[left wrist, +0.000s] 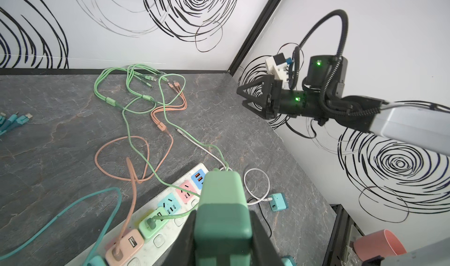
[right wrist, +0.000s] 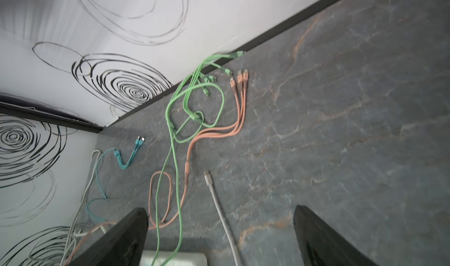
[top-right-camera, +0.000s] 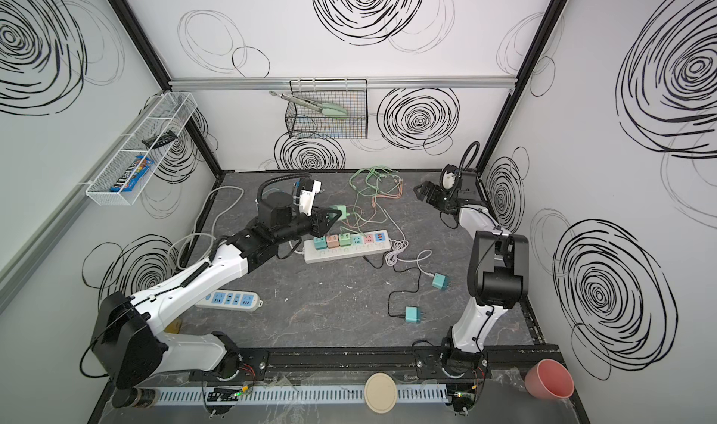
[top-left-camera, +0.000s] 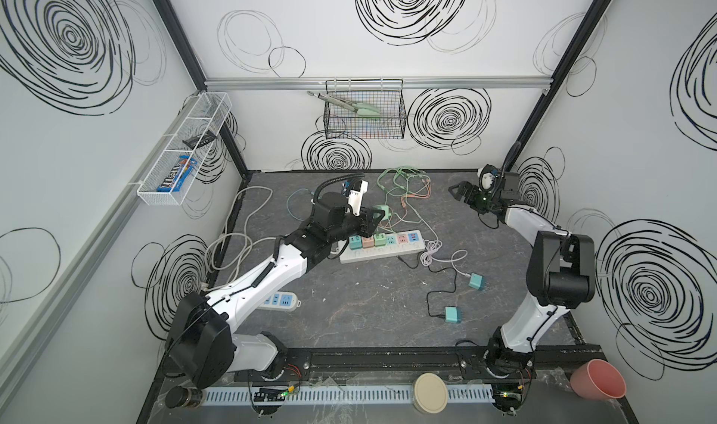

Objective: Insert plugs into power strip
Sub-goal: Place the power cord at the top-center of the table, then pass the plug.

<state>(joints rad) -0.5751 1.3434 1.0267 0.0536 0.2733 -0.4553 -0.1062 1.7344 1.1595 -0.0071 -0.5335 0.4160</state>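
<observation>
Table: dark, marbled
Middle: power strip
Left edge: second strip
Right side: two teal plugs
Back edge: tangled cables

the left arm and right arm are wearing glossy white shells on the long links and matte black housings at the joints. a coiled black cable is running along the left one's shell, which is showing small dark screws. a ribbed black hose is looping over the right wrist, where green lights are glowing. the right gripper is showing black, wedge-shaped fingers.
</observation>
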